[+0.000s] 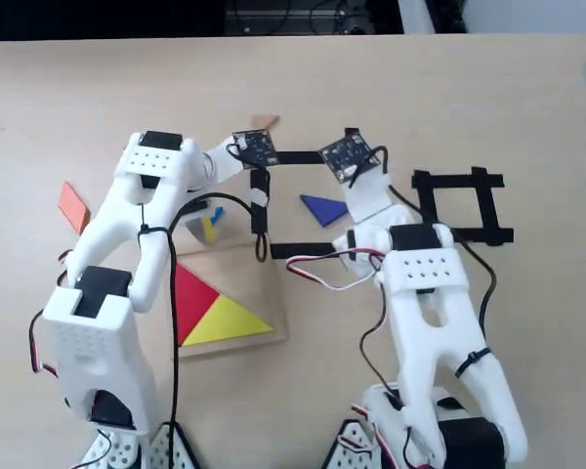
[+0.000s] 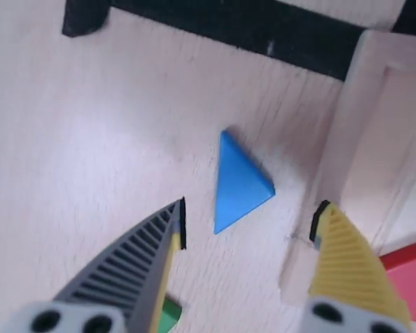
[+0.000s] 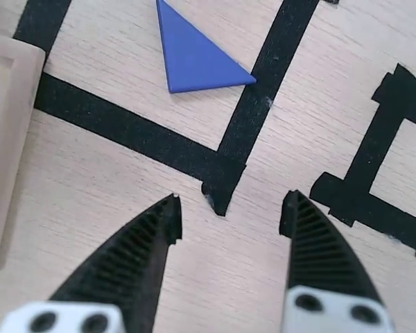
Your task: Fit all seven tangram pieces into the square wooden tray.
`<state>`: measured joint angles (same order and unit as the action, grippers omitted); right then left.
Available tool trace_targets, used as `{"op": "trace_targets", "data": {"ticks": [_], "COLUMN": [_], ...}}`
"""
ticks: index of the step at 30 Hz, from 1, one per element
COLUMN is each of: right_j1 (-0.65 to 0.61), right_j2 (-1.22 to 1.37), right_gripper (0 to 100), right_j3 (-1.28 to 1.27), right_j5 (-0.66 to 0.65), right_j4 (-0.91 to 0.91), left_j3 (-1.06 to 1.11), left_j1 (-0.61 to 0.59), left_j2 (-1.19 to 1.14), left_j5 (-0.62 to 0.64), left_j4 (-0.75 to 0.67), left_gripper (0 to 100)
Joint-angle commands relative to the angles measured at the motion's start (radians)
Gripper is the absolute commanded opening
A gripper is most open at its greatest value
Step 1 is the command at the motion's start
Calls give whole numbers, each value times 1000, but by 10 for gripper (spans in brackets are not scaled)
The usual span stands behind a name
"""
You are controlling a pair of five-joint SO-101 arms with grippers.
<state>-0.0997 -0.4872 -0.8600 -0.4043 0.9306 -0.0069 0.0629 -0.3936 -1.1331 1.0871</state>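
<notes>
My left gripper (image 2: 251, 218) hangs wide open over the tabletop (image 1: 469, 98), holding nothing, its jaws standing either side of a small light-blue triangle (image 2: 239, 184) that lies flat just outside the far wall of the tray (image 1: 236, 266). My right gripper (image 3: 232, 207), also open and empty, sits to the right of the tray above a corner of black tape (image 3: 125, 128). A dark-blue triangle (image 3: 194, 55) lies flat inside the taped square just beyond it. A red triangle (image 1: 193, 298) and a yellow triangle (image 1: 230, 320) lie side by side in the near left half of the tray, and its far right half is bare. I judge the pieces to be light, stiff and thin, with smooth painted faces. They should take a firm pinch without harm, but they are likely to skate across the tabletop if one jaw touches first. Each lies flat, so I would bring the jaw tips right down to the tabletop. I would close on the edges, one jaw on the long side and the other near the opposite corner. On the light-blue piece, the tray wall beside it leaves little room for the jaw on that side.
</notes>
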Motion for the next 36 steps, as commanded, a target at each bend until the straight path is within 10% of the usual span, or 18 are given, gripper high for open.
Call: {"op": "trace_targets", "data": {"ticks": [1, 36], "right_j1": [17, -5], "right_j2": [-28, -28], "right_gripper": [243, 243], "right_j3": [4, -5], "right_j5": [6, 6], "right_j4": [-17, -18], "left_j3": [-41, -199], "left_j1": [7, 4], "left_j2": [-25, -64], "left_j5": [-9, 23], "left_j4": [-12, 114], "left_gripper": [307, 307]}}
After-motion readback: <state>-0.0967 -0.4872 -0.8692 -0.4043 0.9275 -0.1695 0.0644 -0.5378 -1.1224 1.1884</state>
